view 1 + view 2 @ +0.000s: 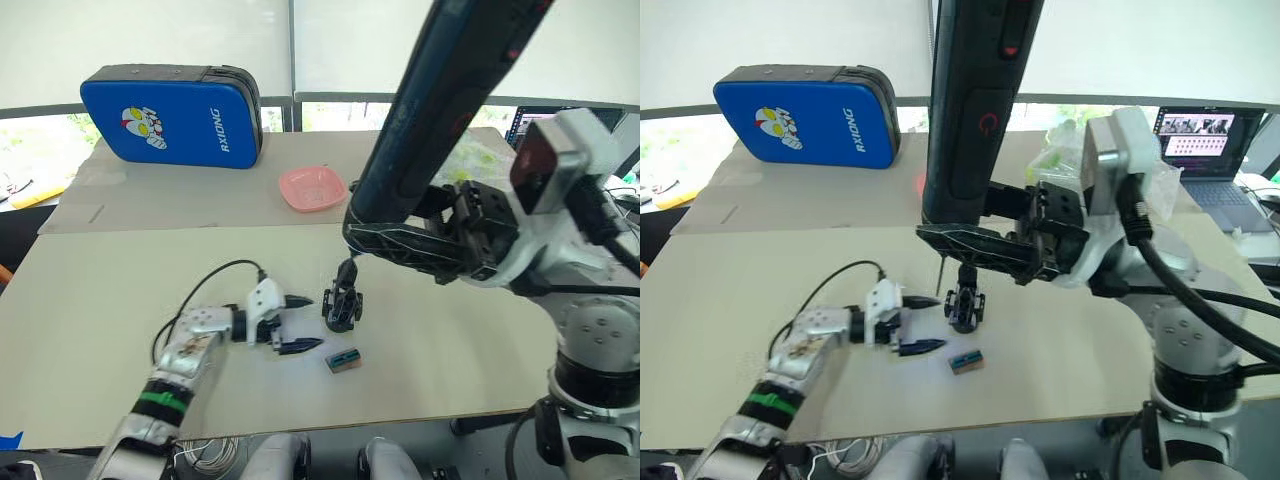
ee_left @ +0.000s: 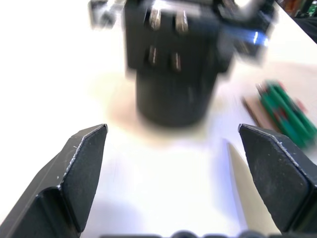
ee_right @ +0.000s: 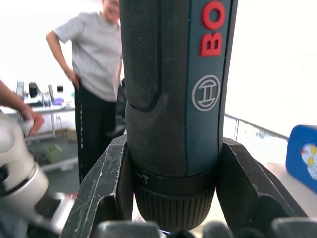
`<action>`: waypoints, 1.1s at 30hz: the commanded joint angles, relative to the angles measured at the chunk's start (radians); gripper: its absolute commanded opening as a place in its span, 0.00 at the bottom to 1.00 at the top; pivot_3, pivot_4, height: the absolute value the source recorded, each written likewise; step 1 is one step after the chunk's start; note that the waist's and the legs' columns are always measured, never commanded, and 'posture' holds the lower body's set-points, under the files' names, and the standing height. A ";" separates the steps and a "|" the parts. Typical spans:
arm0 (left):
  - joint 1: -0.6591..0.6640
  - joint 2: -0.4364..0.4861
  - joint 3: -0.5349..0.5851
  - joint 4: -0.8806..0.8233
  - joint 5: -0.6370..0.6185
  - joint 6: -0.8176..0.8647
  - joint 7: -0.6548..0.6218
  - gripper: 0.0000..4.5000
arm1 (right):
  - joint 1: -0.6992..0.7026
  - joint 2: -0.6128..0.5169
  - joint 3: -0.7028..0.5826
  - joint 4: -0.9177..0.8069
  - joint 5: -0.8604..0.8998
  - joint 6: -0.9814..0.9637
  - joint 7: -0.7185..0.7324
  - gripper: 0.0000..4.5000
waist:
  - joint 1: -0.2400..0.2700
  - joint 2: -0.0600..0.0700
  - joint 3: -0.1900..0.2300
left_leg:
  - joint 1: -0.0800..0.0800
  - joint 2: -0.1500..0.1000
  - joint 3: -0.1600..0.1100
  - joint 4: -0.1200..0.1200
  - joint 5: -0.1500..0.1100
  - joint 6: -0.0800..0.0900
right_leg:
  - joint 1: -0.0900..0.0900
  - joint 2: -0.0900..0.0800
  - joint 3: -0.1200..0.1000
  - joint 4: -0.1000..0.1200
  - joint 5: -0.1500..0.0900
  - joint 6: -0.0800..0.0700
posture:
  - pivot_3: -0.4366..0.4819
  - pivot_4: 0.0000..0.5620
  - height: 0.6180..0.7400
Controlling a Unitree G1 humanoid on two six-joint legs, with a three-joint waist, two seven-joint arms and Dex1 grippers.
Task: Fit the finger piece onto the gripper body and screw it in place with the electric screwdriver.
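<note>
1. One electric screwdriver (image 1: 975,110) was in view, clamped between the two fingers of the right gripper (image 3: 173,183).
2. One gripper body (image 1: 342,300) stood on the table (image 1: 90,330).
3. One small green-and-brown block (image 1: 343,360) lay near it.
4. Two robot grippers were counted; the left gripper (image 1: 292,323) had its two fingers spread apart.
5. One pink bowl (image 1: 313,188) sat farther back.
6. One blue case (image 1: 170,116) lay at the far end.
7. One laptop (image 1: 1208,140) stood off to the right.
8. One person in a grey shirt (image 3: 94,54) stood in the room, and one further arm (image 3: 17,106) belonging to somebody else showed.
</note>
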State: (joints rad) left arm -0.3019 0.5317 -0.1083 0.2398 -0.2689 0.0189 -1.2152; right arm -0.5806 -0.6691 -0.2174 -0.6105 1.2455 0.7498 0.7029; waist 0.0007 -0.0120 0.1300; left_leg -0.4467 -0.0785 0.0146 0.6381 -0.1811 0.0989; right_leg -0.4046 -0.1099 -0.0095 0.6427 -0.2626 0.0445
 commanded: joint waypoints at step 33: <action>0.238 0.004 -0.109 -0.386 0.007 -0.025 0.029 0.99 | 0.478 0.060 0.179 -0.091 -0.550 -0.468 0.311 0.42 | 0.016 0.001 0.002 | 0.000 -0.001 0.005 0.001 -0.002 0.003 | 0.002 -0.003 0.000 -0.003 0.001 0.001 | 0.48 0.27 1.00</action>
State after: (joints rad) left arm -0.0667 0.5436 -0.2002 -0.1061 -0.2745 0.0128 -1.2031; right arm -0.0995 -0.6161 -0.0402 -0.6986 0.7144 0.3489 0.9863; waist 0.0163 -0.0105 0.1320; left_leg -0.4462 -0.0792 0.0194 0.6391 -0.1832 0.1021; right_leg -0.4027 -0.1131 -0.0096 0.6392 -0.2620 0.0450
